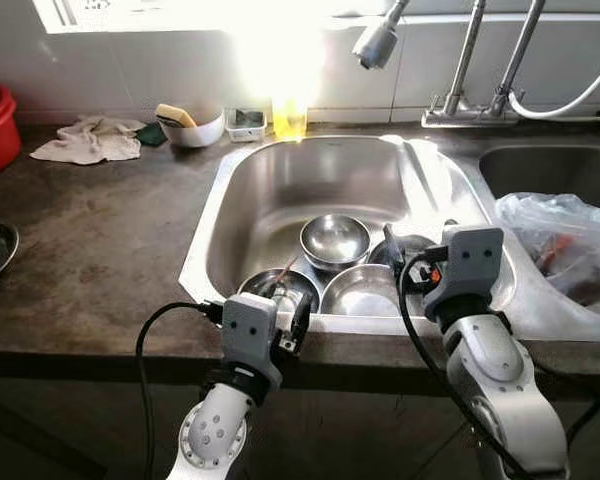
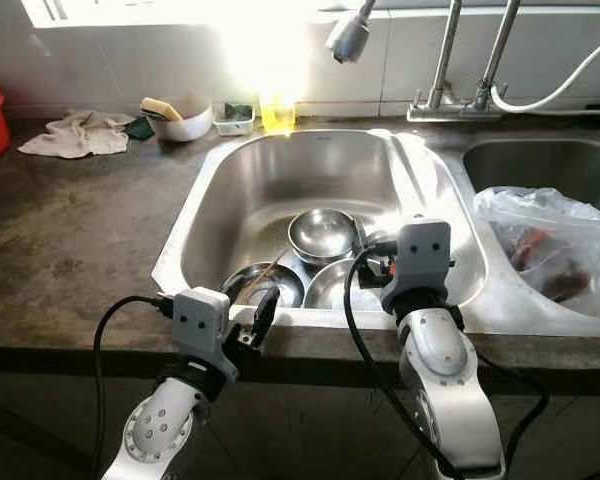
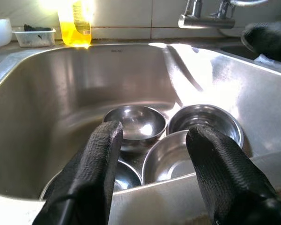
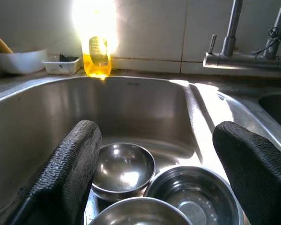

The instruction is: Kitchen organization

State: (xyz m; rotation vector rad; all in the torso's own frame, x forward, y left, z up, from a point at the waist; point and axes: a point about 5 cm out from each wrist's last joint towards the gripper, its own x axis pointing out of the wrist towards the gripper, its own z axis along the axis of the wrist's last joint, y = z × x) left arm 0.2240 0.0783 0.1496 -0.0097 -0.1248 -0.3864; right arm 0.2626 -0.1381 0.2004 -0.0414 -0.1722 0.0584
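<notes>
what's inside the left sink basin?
Left sink basin holds four steel bowls, clustered near the front, one with a thin stick-like utensil in it. What lies beneath them is covered.

A sink (image 1: pixel 230 185) is set into the surface (image 1: pixel 100 260), and four bowls (image 1: pixel 335 240) sit clustered at its near end. Behind the sink a bottle (image 1: pixel 289 117) stands by the wall, with a small tray (image 1: pixel 246 123) and a bowl (image 1: pixel 192 128) to its left, then a cloth (image 1: pixel 88 140). A bag (image 1: pixel 565 250) lies right of the sink
</notes>
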